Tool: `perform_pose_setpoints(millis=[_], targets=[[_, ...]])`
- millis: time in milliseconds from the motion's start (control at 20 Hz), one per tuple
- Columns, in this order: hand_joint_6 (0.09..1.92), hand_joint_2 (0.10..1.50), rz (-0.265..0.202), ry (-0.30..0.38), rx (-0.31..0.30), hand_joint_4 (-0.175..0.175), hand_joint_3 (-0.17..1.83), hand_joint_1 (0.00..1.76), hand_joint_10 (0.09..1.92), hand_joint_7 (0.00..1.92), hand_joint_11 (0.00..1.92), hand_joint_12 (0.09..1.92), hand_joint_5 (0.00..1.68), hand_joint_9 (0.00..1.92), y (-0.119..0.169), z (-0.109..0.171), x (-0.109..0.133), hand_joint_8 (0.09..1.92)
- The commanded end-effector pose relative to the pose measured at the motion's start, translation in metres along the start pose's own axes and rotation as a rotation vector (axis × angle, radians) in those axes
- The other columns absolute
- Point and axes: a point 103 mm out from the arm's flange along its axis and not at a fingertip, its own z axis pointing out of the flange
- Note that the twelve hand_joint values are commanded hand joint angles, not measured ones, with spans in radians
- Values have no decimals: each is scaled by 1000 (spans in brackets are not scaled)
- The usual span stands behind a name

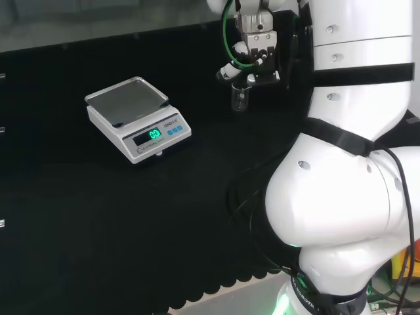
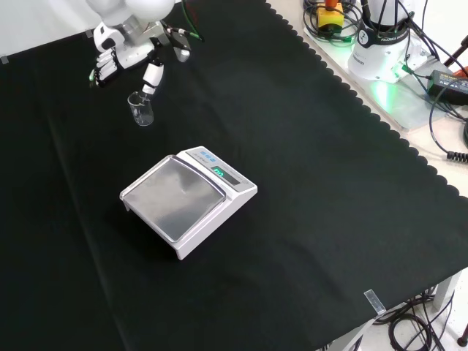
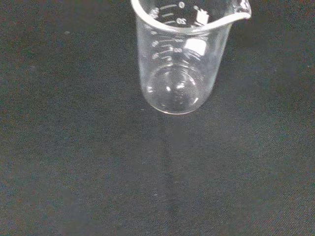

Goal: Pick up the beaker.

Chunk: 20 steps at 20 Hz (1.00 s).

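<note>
**A:** Start with the biggest thing you have in front of you. What is it?

**B:** You have one black cloth (image 2: 307, 219) covering the bench across nearly the whole front view. Next in size is the arm (image 1: 348, 197), one of them, its white links stacked down the right side of the head view.

**A:** And on the cloth?

**B:** You have one scale (image 2: 189, 201), white with a grey pan, a little left of the middle of the front view; in the head view it sits at centre left (image 1: 138, 118) with its display lit green. You also have one beaker (image 2: 141, 108), clear glass, upright, in the upper left of the front view and well apart from the scale. In the head view it stands at upper centre (image 1: 239, 97). In the wrist view you see it (image 3: 182, 59) close up with a pour lip and printed marks, and nothing inside it.

**A:** The hand?

**B:** You have one hand (image 2: 121, 55), at the top left of the front view, just above the beaker. One finger (image 2: 152, 77) points down to the beaker's rim; the others look relaxed, not curled round the glass. The beaker's base rests on the cloth.
</note>
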Motion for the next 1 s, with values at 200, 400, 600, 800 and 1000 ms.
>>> perform_pose_setpoints(millis=[200,400,600,800,1000], targets=[[87,993,39,22,97,-106,-101,424,419,53,0,1332,156,0,6,20,-23,87],[87,991,36,53,111,-109,-100,421,415,41,0,1339,138,0,-3,32,-20,87],[87,988,45,83,138,-110,-95,428,449,26,0,1365,135,0,-3,46,-18,157],[87,980,36,80,164,-114,-89,456,533,1,0,1396,141,0,-1,54,-11,325],[87,985,34,89,154,-120,-83,521,736,0,0,1445,166,0,4,57,-3,531]])
